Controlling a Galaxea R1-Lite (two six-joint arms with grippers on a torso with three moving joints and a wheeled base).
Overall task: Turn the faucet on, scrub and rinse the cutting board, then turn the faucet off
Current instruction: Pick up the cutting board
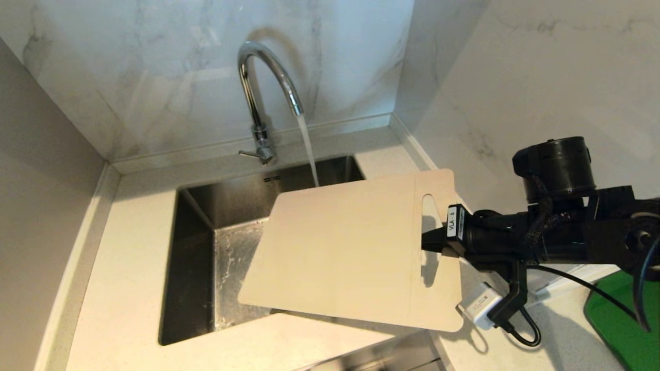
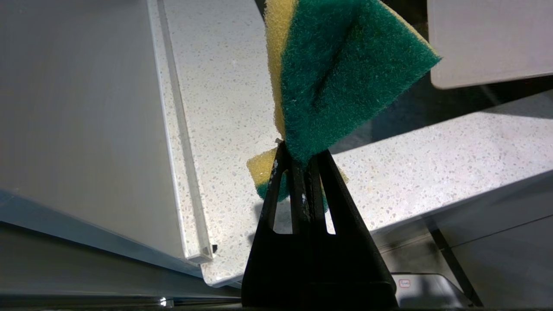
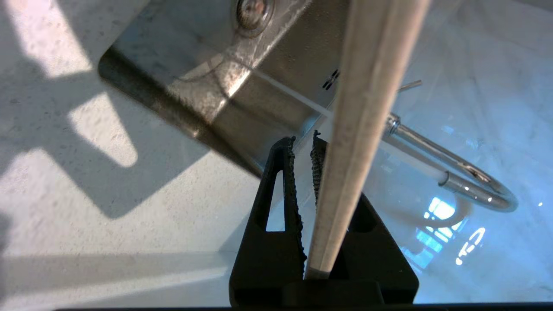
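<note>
The chrome faucet (image 1: 258,77) stands behind the sink (image 1: 196,257), and a stream of water (image 1: 309,149) falls from its spout; its side lever (image 1: 250,153) points left. The cream cutting board (image 1: 350,247) hangs tilted over the sink's right half, its far edge close to the stream. My right gripper (image 1: 435,239) is shut on the board's right edge beside the slot handle. In the right wrist view the cutting board (image 3: 367,99) runs edge-on between the fingers of the right gripper (image 3: 302,139). Outside the head view, my left gripper (image 2: 302,153) is shut on a yellow-green sponge (image 2: 341,73).
Marble walls close in the back and the right of the speckled counter (image 1: 129,288). A dark green board (image 1: 619,319) lies on the counter at the far right, under my right arm. A white wrist camera is mounted on that arm.
</note>
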